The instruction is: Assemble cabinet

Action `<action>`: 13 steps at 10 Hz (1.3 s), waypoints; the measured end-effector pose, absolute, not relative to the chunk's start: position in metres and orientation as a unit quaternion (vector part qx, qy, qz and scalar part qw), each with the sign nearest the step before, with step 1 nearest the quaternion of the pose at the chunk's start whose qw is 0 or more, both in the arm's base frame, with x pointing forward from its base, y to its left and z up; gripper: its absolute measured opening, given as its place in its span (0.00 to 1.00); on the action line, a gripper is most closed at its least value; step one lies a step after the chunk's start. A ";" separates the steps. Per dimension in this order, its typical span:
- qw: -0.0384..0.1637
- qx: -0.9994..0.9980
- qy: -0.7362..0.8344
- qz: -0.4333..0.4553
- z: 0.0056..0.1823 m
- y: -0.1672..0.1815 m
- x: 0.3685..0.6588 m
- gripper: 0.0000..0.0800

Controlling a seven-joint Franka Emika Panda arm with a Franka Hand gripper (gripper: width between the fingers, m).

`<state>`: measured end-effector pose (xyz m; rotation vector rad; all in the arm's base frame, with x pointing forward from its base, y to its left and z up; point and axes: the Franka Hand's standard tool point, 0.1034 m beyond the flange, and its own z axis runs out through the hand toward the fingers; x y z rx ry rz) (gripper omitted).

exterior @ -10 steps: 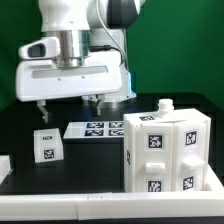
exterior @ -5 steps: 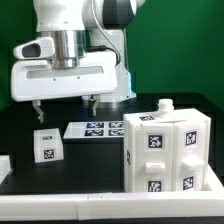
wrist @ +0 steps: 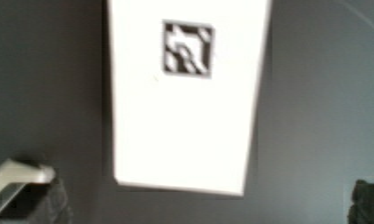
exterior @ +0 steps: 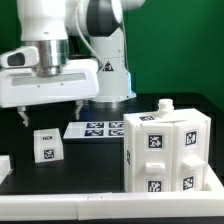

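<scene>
Cabinet (exterior: 165, 150), boxy white tagged plastic; hand (exterior: 50, 115) hovering, spread wide, seemingly empty; small tagged block (exterior: 45, 145) nearby

We see a plain green wall (exterior: 190, 40) behind the scene. The bench (exterior: 95, 165) has a black top and a pale front edge (exterior: 60, 211).

Arm (exterior: 100, 35) upright, wrist pointing down; end effector (exterior: 50, 113) hovers, fingers (exterior: 22, 117) spread wide, empty.

counter (exterior: 90, 168) black | marker board (exterior: 95, 130) flat, toward far edge | block (exterior: 46, 145) just beside board, toward exterior view's left edge
</scene>
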<state>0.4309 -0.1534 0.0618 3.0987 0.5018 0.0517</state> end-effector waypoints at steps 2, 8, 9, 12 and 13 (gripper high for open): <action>-0.004 0.988 0.154 0.006 0.050 -0.160 0.422 1.00; -0.006 0.988 0.153 0.000 0.025 -0.152 0.415 1.00; -0.007 0.988 0.153 -0.003 0.019 -0.151 0.413 1.00; -0.005 0.988 0.155 -0.001 0.009 -0.148 0.408 1.00; -0.003 0.988 0.157 0.002 0.007 -0.148 0.407 1.00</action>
